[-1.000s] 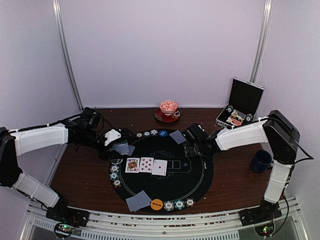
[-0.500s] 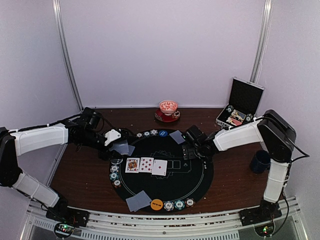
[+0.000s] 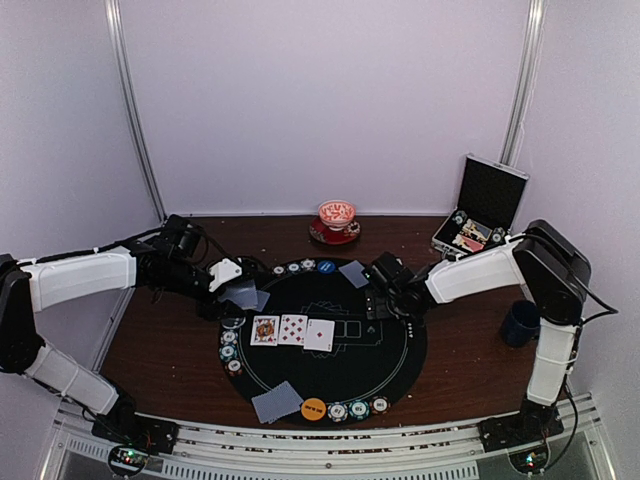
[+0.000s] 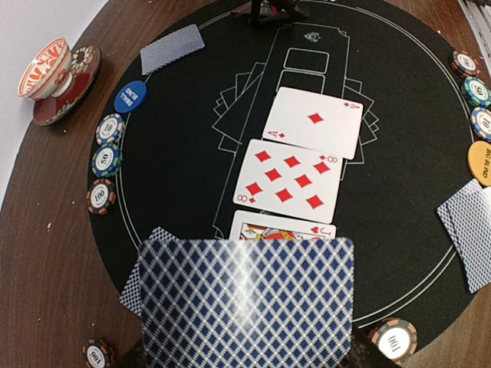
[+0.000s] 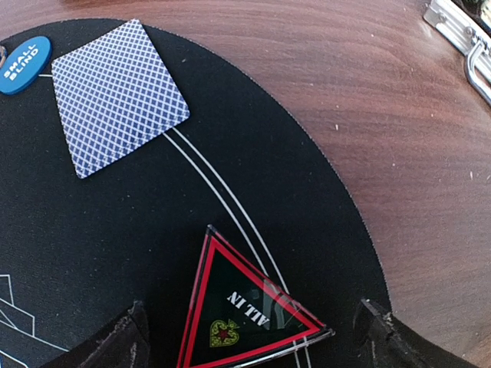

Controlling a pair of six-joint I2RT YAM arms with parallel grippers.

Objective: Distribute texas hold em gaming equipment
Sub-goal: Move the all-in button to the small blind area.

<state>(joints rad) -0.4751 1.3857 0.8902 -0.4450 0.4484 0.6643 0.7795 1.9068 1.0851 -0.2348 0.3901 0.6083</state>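
My left gripper [image 3: 228, 280] is part open, holding a stack of blue-backed playing cards [image 4: 245, 303] at the mat's left edge; the cards hide its fingers. On the round black mat [image 3: 390, 370] lie a jack [image 4: 280, 232], an eight [image 4: 288, 175] and an ace [image 4: 316, 123] face up. My right gripper [image 5: 253, 337] stands open over a red-edged ALL IN triangle [image 5: 245, 307] lying flat on the mat, touching neither finger. Face-down cards [image 5: 119, 96] and the blue small-blind button [image 5: 24, 64] lie beyond. Striped chips [image 4: 106, 159] and an orange button [image 3: 313, 408] ring the mat.
A red patterned bowl on a saucer [image 3: 337, 222] stands behind the mat. The open silver-edged case [image 3: 480, 210] sits at the back right, and a dark blue mug [image 3: 522, 322] stands right of the mat. More face-down cards [image 3: 276, 402] lie at the mat's near edge.
The right gripper has come down a little over the mat's back right part. The left arm and its cards have not moved.
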